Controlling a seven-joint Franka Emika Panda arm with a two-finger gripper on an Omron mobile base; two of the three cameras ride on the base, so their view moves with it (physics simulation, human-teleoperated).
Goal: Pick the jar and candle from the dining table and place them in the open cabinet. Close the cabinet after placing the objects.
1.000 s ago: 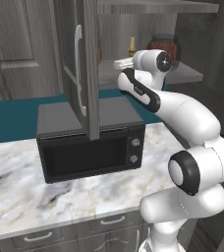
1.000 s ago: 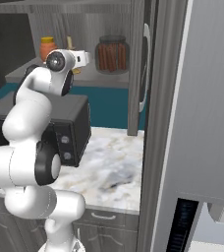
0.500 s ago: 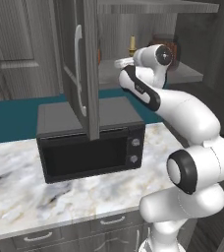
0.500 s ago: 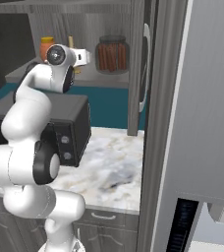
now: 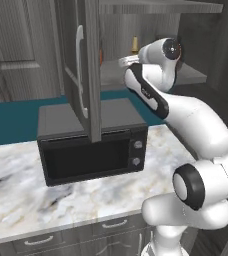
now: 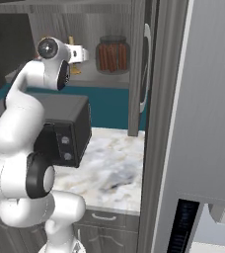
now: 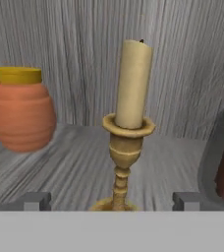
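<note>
Pale yellow wax and brass stand at the centre of the hand view: the candle [image 7: 131, 123] is upright on the grey wood-grain shelf [image 7: 60, 167] of the cabinet [image 5: 88, 70], its flared base just above the bottom of that view. The gripper [image 7: 113, 201] is spread wide, with 1 dark fingertip [image 7: 35, 201] on each side of the candle's foot and clear space between each tip and the brass — nothing is pinched. To one side of the candle sits a small orange bottle [image 7: 20, 109] with a yellow cap, apart from it; on the other side the curved glass wall of the jar [image 7: 222, 157] comes in at the edge, reddish-brown inside.

From the right base view the jar [image 6: 113, 54] stands on the same shelf, full of reddish-brown sticks, with the candle [image 6: 71, 45] partly hidden behind the white hand. From the left base view the candle's top [image 5: 134, 44] shows just past the arm's wrist, and the gripper itself is partly hidden there.

The cabinet door [image 5: 81, 65] hangs open, edge-on to the left base camera, its long silver handle [image 5: 78, 70] facing left. Below the shelf a black microwave [image 5: 93, 145] sits on a marble counter [image 5: 61, 200], in front of a teal wall
</note>
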